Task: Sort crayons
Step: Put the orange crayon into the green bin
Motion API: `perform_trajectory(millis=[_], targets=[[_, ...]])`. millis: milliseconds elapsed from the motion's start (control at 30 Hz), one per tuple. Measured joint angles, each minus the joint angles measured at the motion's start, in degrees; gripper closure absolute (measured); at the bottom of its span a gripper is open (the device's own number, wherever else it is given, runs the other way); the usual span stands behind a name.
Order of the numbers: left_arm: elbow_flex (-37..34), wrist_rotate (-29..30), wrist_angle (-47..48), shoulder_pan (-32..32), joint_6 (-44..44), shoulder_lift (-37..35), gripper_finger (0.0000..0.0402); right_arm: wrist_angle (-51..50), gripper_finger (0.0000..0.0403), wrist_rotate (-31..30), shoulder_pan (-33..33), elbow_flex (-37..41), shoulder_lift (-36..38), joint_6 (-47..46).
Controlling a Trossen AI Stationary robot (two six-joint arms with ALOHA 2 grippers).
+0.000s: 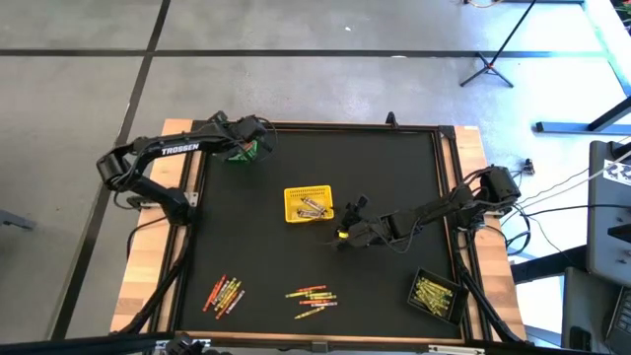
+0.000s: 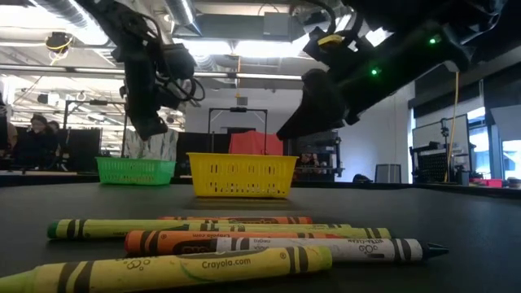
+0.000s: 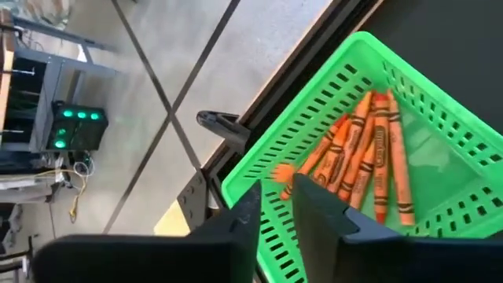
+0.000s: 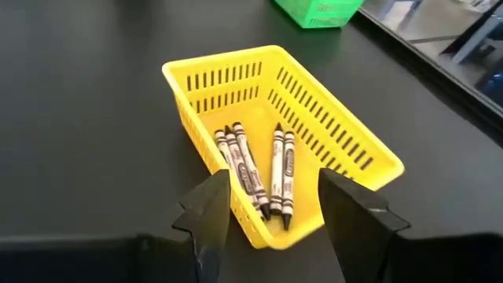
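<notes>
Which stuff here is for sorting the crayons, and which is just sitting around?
For the job:
- loose crayons and at the table's front
- orange crayons in the green basket
- dark crayons in the yellow basket
- yellow crayons in the black basket
- left gripper, right gripper

Just around:
- stand on the floor
- cables beside the table

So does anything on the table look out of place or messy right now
Nothing looks spilled or damaged. Two loose heaps of crayons lie unsorted on the near side of the mat. The odd bit is colour: the green basket holds orange crayons, and the yellow basket holds dark ones.
</notes>
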State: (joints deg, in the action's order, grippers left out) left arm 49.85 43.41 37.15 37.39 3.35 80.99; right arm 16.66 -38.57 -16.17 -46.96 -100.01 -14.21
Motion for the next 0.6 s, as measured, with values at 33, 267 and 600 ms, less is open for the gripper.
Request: perform_trajectory(millis=[33, 267, 600], targets=[[0.0, -0.2, 0.3, 0.1, 0.0, 0.0, 0.0335, 0.2, 0.021, 1.0, 0.4, 0.0, 0.0, 0.2], [0.0, -7.2, 5.3, -3.2, -1.7, -3.7, 0.0293, 0.2, 0.021, 3.6, 2.1, 0.0, 0.0, 0.7], [0.0, -37.1, 10.0, -16.9, -13.2, -13.9, 0.0293, 0.9, 0.021, 5.2, 1.9, 0.0, 0.0, 1.2]])
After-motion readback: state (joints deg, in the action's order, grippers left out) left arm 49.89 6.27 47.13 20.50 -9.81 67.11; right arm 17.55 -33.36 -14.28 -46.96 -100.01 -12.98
